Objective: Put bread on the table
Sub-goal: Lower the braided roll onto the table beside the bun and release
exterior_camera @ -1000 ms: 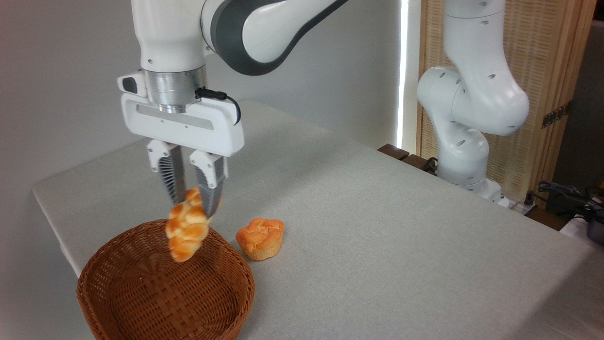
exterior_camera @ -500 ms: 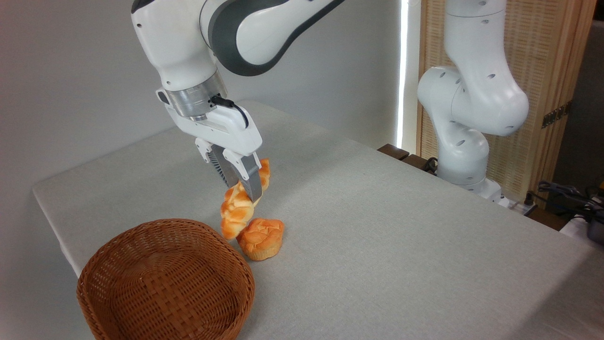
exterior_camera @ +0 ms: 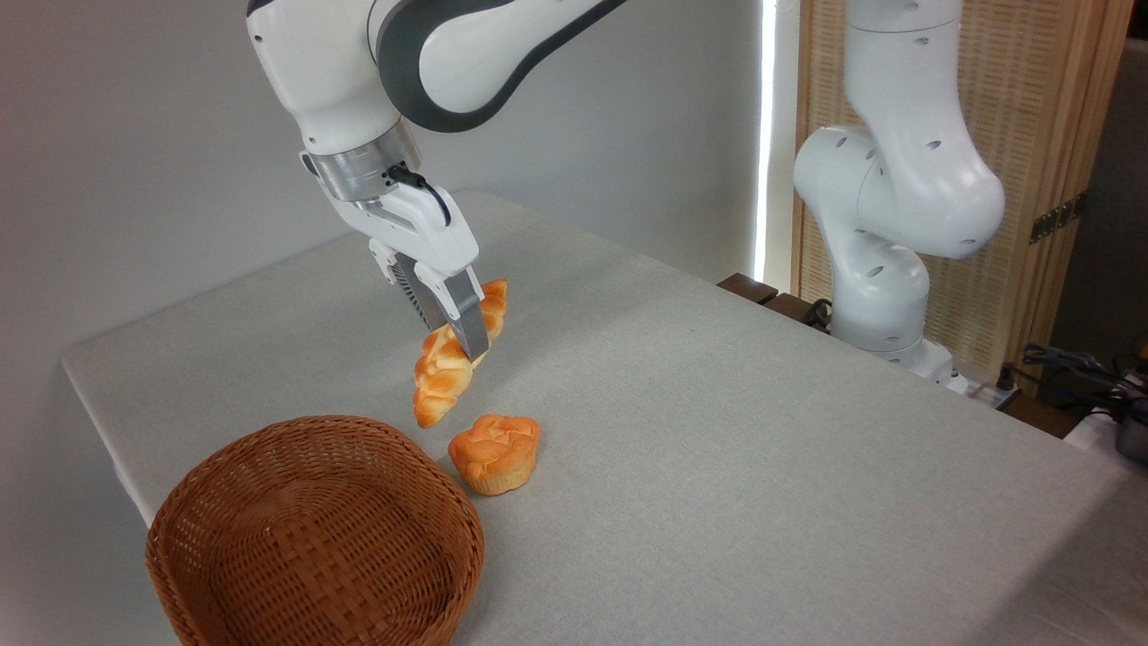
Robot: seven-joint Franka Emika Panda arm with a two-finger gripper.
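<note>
Fingers (exterior_camera: 453, 334) clamped mid-length on bread (exterior_camera: 453, 363), loaf tilted, hanging clear above bench (exterior_camera: 717, 431), beyond basket (exterior_camera: 314, 529) near the front-left corner, just behind muffin bun (exterior_camera: 495, 453). Mid-loaf grip likely for balance; lowering onto bare cloth not yet done.

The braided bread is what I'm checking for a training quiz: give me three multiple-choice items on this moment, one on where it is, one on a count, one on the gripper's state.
1. Where is the bread?
A. In the basket
B. Held above the table
C. Lying flat on the table

2. How many baked items show?
A. One
B. Two
C. Four

3. The gripper is:
A. Shut on the bread
B. Open and empty
C. Out of view

Answers:
1 B, it hangs clear of the table, beyond the basket.
2 B, the bread plus the bun.
3 A, its fingers clamp the loaf's middle.
</note>
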